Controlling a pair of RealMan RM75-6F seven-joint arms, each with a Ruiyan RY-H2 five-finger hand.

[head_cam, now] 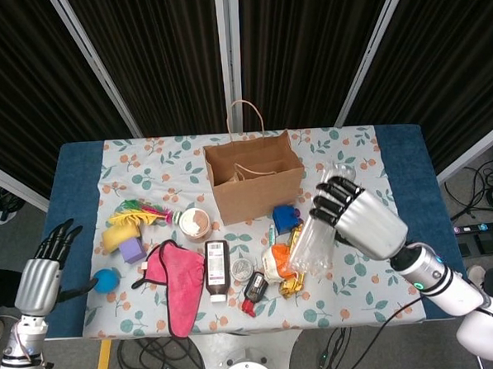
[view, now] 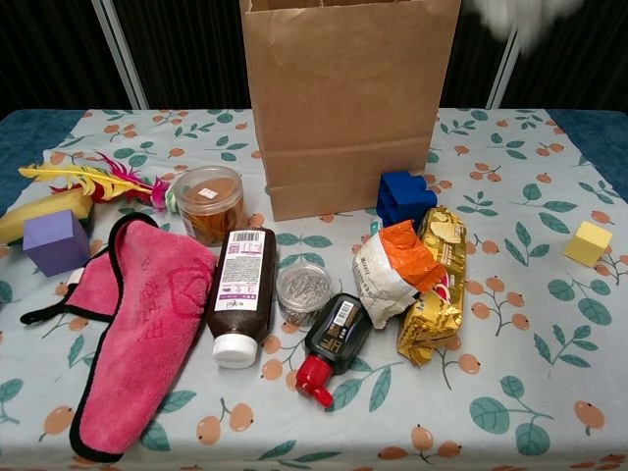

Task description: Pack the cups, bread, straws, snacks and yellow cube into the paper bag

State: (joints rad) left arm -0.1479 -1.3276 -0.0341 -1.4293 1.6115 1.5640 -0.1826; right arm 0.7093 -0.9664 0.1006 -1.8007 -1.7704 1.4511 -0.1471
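Observation:
The brown paper bag (head_cam: pixel 254 180) stands open at the back middle of the table and fills the top of the chest view (view: pixel 348 98). My right hand (head_cam: pixel 360 218) is raised above the table, right of the bag. It grips a clear plastic pack (head_cam: pixel 310 246) that hangs down to its left, over the snack packets. A gold snack packet (view: pixel 437 285) and an orange-and-white packet (view: pixel 388 270) lie in front of the bag. The yellow cube (view: pixel 588 242) sits at the right. My left hand (head_cam: pixel 40 274) is open off the table's left edge.
A pink cloth (view: pixel 137 334), brown bottle (view: pixel 240 294), tin of clips (view: pixel 302 291), red-capped black bottle (view: pixel 334 343) and blue block (view: pixel 404 196) crowd the front middle. A brown-filled tub (view: pixel 208 203), feathers (view: pixel 88 179), purple cube (view: pixel 56 240) and blue ball (head_cam: pixel 107 280) lie left.

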